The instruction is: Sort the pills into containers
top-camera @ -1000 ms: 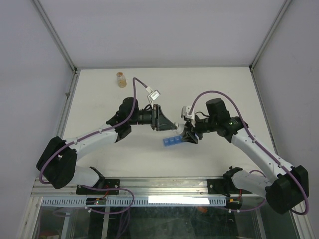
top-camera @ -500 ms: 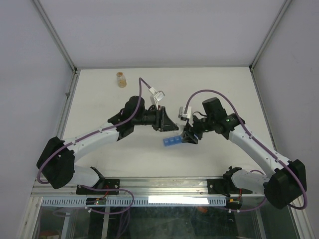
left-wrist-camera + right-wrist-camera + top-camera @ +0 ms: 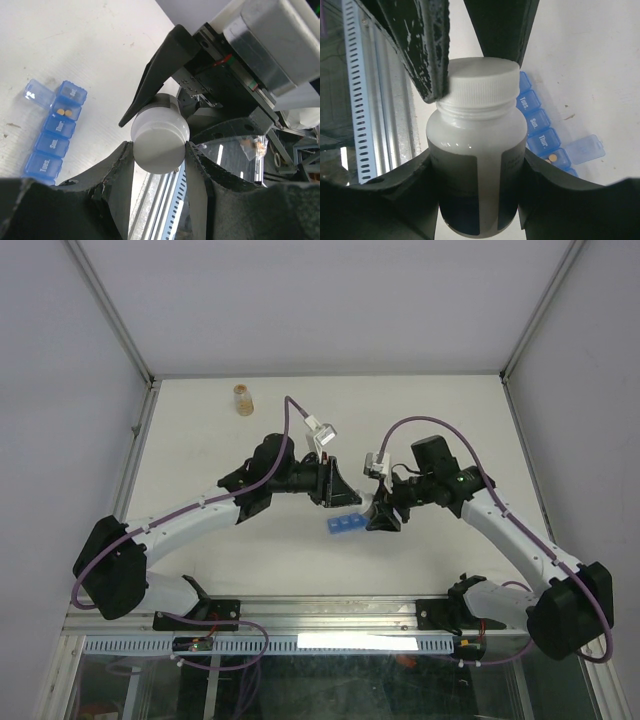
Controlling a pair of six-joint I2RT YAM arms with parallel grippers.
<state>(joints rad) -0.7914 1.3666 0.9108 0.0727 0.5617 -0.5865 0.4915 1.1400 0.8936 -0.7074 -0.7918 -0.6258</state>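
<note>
**Q:** Tabletop [image 3: 450,420] status, near to far?

**A:** Near centre lie the containers [image 3: 55,135]: one lid is open with two orange pills [image 3: 63,111] inside, and the others appear closed. Just beyond, the right pincer [image 3: 477,172] clamps the white bottle [image 3: 479,125] and the left pincer [image 3: 160,152] pinches its cap [image 3: 161,131], which is not yet off. At far left stands the amber bottle [image 3: 242,399]. Sorting is judged barely begun.

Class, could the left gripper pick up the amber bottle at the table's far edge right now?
Probably not yet: the left gripper is shut on the cap of the white bottle, which the right gripper holds. The table toward the amber bottle looks unobstructed.
</note>
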